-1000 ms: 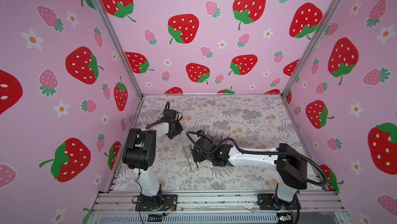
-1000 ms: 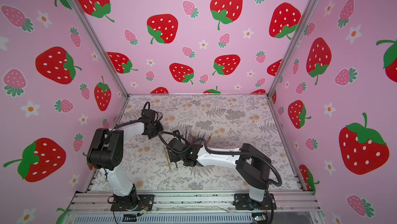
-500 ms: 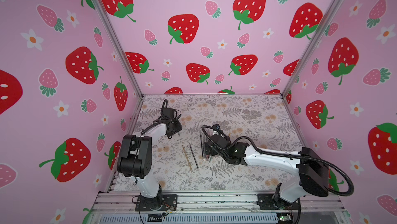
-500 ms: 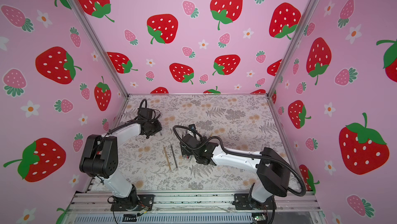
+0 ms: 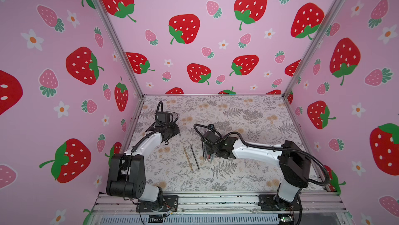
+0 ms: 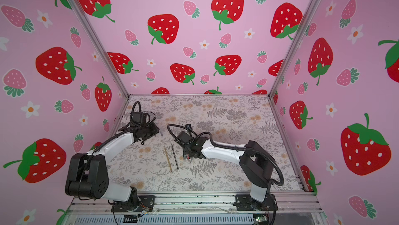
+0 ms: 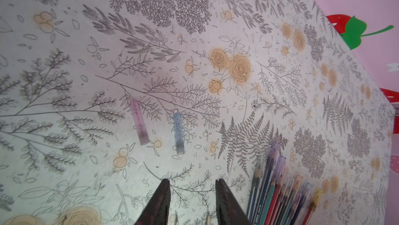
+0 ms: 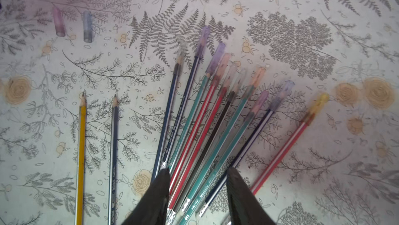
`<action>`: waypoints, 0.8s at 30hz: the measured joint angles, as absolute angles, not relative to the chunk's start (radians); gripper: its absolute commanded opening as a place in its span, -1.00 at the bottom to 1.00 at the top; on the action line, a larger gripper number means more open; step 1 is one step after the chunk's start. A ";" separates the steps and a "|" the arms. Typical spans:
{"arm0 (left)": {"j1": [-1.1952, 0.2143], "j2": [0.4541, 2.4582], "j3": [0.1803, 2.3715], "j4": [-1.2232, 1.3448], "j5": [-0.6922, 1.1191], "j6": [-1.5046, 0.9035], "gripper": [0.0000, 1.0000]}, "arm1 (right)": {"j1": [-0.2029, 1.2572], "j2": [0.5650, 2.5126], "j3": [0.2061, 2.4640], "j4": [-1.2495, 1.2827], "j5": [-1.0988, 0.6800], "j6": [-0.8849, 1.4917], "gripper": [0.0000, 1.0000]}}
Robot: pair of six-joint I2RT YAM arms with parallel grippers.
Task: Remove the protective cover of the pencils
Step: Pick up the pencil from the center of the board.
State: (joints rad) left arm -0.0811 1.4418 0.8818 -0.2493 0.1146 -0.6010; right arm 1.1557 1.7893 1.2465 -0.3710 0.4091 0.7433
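Observation:
The pencils (image 8: 207, 126) lie fanned on the floral table, each tip under a translucent protective cover (image 8: 203, 40). My right gripper (image 8: 197, 170) is part open and closing in the air above the fan. In both top views this gripper (image 5: 208, 148) (image 6: 187, 152) stands over the pencils, behind their banded ends. A gold pencil (image 8: 81, 148) and a dark blue pencil (image 8: 113, 148) lie bare beside the fan. A pink cover (image 7: 139, 122) and a blue cover (image 7: 178, 133) lie loose ahead of my left gripper (image 7: 192, 180), which is open and holds nothing.
The left arm (image 5: 151, 142) reaches along the left wall, and its gripper (image 5: 178, 134) sits beyond the bare pencils (image 5: 191, 158). Pink strawberry walls close the table (image 5: 248, 170) on three sides. An aluminium rail (image 5: 216, 200) runs along the front.
The right gripper shifted a little to the right, uncovering the dark blue pencil, and its jaws narrowed above the bundle. The left gripper's jaws widened.

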 measured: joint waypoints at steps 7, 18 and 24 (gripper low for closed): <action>-0.003 1.177 0.707 -0.216 0.109 -0.601 -0.13 | 1.153 1.905 1.371 -0.427 0.342 0.732 -0.28; 0.052 1.038 0.578 -0.201 -0.003 -0.609 -0.13 | 1.129 2.057 1.534 -0.495 0.265 0.724 -0.43; 0.071 1.043 0.519 -0.173 -0.053 -0.623 -0.12 | 1.112 2.121 1.589 -0.530 0.242 0.724 -0.46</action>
State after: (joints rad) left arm 0.0711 1.0428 0.5194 -0.1734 -0.0532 -0.6228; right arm 1.1122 2.1208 1.5894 -0.5304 0.2424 0.7242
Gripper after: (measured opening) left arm 0.441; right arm 0.272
